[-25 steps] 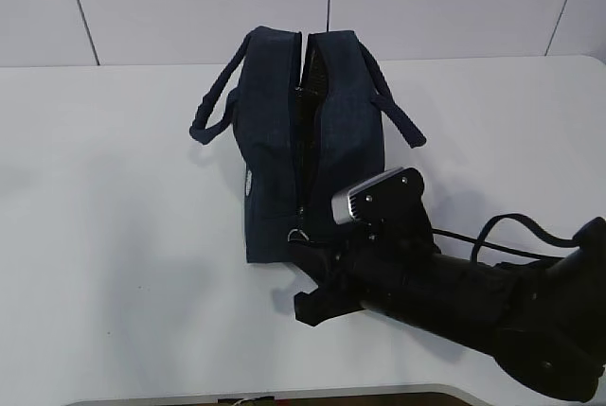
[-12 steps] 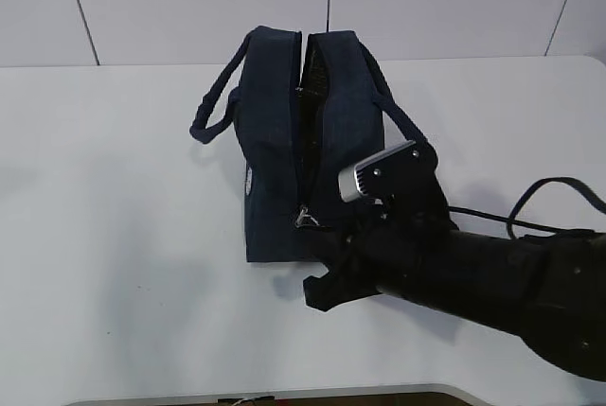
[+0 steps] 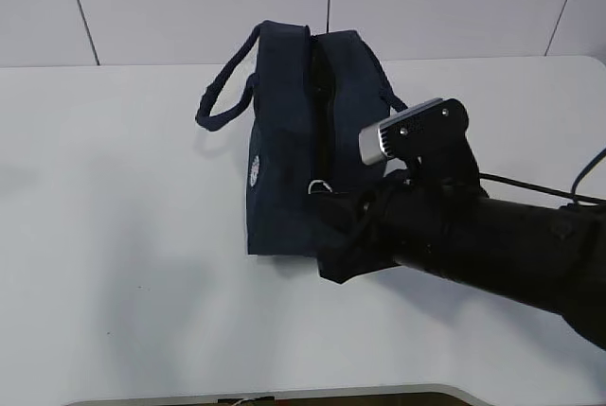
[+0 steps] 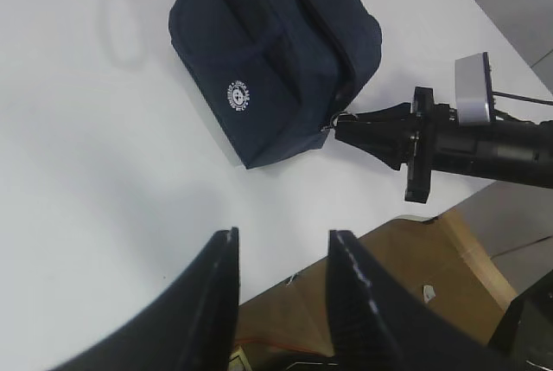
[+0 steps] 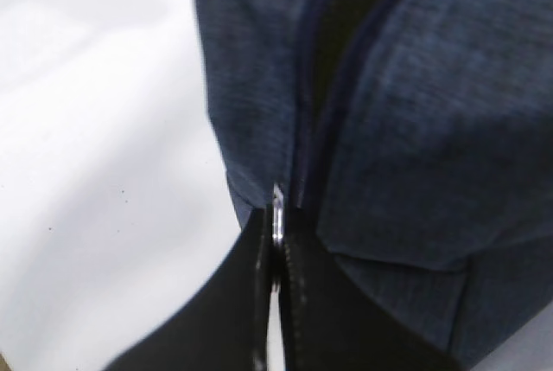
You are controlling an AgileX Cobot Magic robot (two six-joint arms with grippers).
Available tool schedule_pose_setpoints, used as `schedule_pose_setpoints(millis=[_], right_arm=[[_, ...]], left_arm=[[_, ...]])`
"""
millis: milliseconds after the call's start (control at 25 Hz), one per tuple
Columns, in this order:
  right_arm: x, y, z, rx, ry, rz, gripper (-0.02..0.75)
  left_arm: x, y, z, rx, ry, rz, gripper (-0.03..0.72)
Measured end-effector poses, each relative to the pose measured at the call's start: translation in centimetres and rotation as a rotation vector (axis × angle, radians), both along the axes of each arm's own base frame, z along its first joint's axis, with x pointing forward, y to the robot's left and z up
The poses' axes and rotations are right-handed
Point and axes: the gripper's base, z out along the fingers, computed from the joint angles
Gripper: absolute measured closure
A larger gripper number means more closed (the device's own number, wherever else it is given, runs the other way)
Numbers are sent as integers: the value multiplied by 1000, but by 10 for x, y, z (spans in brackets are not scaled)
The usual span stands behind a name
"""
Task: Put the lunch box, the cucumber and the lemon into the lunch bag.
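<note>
The navy lunch bag (image 3: 294, 141) stands on the white table with its two loop handles and a round white logo (image 3: 253, 170); it also shows in the left wrist view (image 4: 276, 60) and fills the right wrist view (image 5: 389, 103). My right gripper (image 3: 327, 200) is shut on the silver ring zip pull (image 5: 277, 214) at the bag's near end. The zip is still open along the top. My left gripper (image 4: 281, 241) is open and empty, high above the table's near edge. The lunch box, cucumber and lemon are out of view.
The white table (image 3: 123, 188) stretches left of the bag. Its near edge (image 4: 294, 280) and the brown floor below show in the left wrist view. A black cable (image 3: 530, 184) trails behind the right arm.
My right gripper moved up and away along the bag with the zip pull in it. The zip opening has narrowed and the bag shifted slightly.
</note>
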Motion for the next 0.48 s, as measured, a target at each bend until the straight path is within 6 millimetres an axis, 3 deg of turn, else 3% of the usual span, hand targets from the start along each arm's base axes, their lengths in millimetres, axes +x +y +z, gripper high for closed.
schedule_pose_setpoints(millis=[320, 480], right_arm=[[1, 0, 9, 9, -20, -1, 733], [8, 5, 20, 28, -50, -3, 733]], left_arm=[[0, 0, 0, 0, 2, 0, 445], [3, 0, -12, 3, 45, 0, 445]])
